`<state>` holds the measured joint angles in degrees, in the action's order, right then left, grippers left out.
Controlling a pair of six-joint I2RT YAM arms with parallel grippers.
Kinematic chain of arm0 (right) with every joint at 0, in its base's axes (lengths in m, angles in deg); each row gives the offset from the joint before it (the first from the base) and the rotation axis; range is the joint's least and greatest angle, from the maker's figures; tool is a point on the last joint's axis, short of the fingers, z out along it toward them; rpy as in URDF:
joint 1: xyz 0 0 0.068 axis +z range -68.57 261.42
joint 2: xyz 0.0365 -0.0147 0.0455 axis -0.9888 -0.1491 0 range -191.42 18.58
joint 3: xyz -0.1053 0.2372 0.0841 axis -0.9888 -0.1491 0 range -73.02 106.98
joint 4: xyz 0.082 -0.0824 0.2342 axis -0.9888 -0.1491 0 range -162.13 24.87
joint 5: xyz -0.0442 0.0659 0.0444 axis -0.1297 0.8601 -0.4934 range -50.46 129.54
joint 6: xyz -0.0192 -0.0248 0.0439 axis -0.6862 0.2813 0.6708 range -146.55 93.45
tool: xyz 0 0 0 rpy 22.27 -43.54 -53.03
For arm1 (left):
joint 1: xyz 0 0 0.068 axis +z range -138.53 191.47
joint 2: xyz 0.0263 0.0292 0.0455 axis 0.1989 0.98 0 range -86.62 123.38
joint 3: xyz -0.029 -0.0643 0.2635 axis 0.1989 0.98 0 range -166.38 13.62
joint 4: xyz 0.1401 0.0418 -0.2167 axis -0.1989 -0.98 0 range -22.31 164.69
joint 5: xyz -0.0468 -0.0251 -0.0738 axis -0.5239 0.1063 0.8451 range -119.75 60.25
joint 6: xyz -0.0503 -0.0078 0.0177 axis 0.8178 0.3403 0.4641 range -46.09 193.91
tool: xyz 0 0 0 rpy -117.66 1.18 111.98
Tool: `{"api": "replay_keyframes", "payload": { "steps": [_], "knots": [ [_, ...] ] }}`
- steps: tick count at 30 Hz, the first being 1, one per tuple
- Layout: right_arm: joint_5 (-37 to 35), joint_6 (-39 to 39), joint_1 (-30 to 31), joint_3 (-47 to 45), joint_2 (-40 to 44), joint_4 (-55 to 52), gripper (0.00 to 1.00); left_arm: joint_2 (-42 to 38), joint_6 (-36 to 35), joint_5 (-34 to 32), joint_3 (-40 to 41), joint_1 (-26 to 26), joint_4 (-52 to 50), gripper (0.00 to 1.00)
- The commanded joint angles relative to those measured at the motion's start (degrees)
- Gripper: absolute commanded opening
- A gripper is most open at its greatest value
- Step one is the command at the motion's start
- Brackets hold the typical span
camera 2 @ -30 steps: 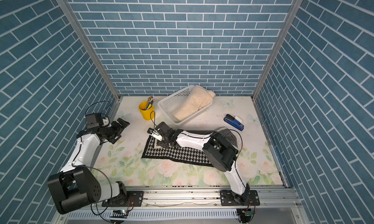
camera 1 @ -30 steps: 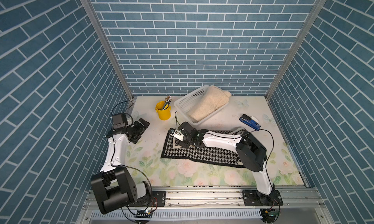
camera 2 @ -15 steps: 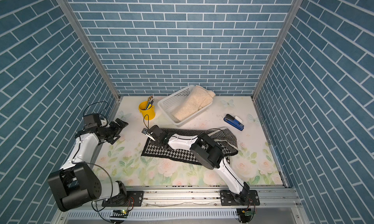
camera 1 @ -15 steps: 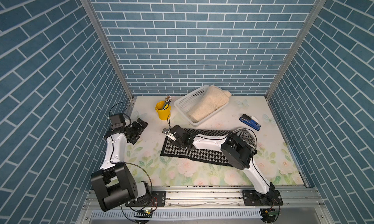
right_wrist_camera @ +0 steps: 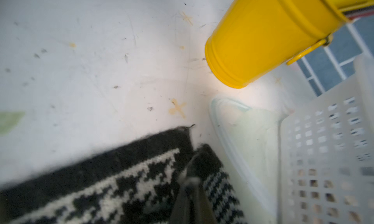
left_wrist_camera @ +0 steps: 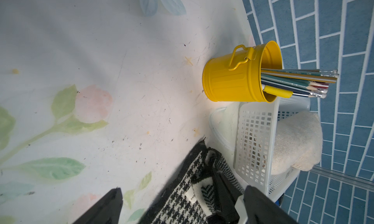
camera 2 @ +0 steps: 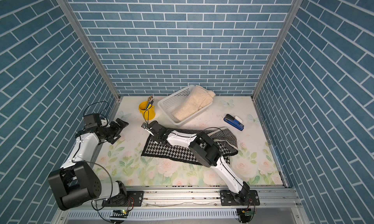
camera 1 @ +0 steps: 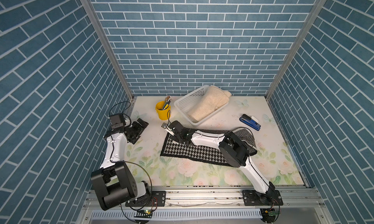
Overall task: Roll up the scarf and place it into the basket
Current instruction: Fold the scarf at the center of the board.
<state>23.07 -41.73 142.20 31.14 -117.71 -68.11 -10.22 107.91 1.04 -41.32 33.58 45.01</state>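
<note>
Closer to the bucket (camera 1: 163, 113) than a second ago: right gripper (camera 1: 172, 133), with the elbow swung in over the scarf (camera 1: 192, 152) as well. Jaws half apart then, pressed together now, pinching a turned-up fold at the scarf's far left corner. Dark fingers (right_wrist_camera: 188, 188) meeting on the black edging in the right wrist view. Small white label (left_wrist_camera: 190, 195) on the folded-over part in the left wrist view.

Scarf otherwise flat on the table (camera 1: 182, 178), houndstooth face up, right end rumpled with herringbone showing beside the elbow. Not rolled, not in the basket (camera 1: 187, 104).

Just beyond the pinched corner: yellow bucket of pencils. Beside it at the back, basket set askew, holding a cream cloth (camera 1: 208, 105) overhanging the far rim. Scarf near the basket's front rim, apart from it.

Blue stapler (camera 1: 250, 123) off to the right, near the wall.

Left gripper (camera 1: 139, 130) spread wide over bare table by the left wall, apart from the scarf.
</note>
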Motion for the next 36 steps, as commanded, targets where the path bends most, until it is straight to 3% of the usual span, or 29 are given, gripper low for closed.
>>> {"api": "replay_keyframes", "payload": {
  "steps": [1,7,15,18,21,25,29,31,34,36],
  "knots": [
    [0.30,0.13,-0.18,-2.93,3.97,-0.94,0.00,-0.09,-1.04,0.57,-0.43,0.28,-0.13,1.00],
    [5.53,0.26,-0.08,-11.66,16.63,-1.45,0.00,-1.14,-1.05,1.21,-0.19,0.26,-0.04,1.00],
    [10.88,1.06,1.90,-16.76,28.94,-13.47,0.00,-3.92,-0.01,2.44,1.15,0.30,0.57,1.00],
    [8.99,2.18,4.13,-18.15,32.96,-19.70,0.00,-5.05,0.32,2.80,1.06,0.30,0.32,1.00],
    [7.22,4.17,7.77,-16.38,34.70,-27.80,0.00,-6.52,0.59,2.87,0.80,0.30,-0.04,1.00],
    [11.51,5.73,11.70,-10.99,32.10,-36.93,0.00,-7.94,0.81,2.65,0.62,0.23,-0.64,1.00],
    [14.68,7.19,9.21,-8.10,25.72,-33.23,0.00,-8.49,1.27,2.31,0.58,0.30,-0.92,1.00],
    [14.65,8.94,6.26,-2.97,19.73,-30.63,0.11,-8.47,1.75,2.31,0.71,0.29,-0.48,1.00],
    [12.83,13.35,1.54,8.14,12.72,-31.75,0.44,-8.22,1.78,2.08,0.37,0.22,-0.77,1.00],
    [9.52,14.30,0.12,6.75,15.25,-31.16,0.55,-8.11,1.60,1.80,0.01,0.09,-1.00,1.00]
  ]
}}
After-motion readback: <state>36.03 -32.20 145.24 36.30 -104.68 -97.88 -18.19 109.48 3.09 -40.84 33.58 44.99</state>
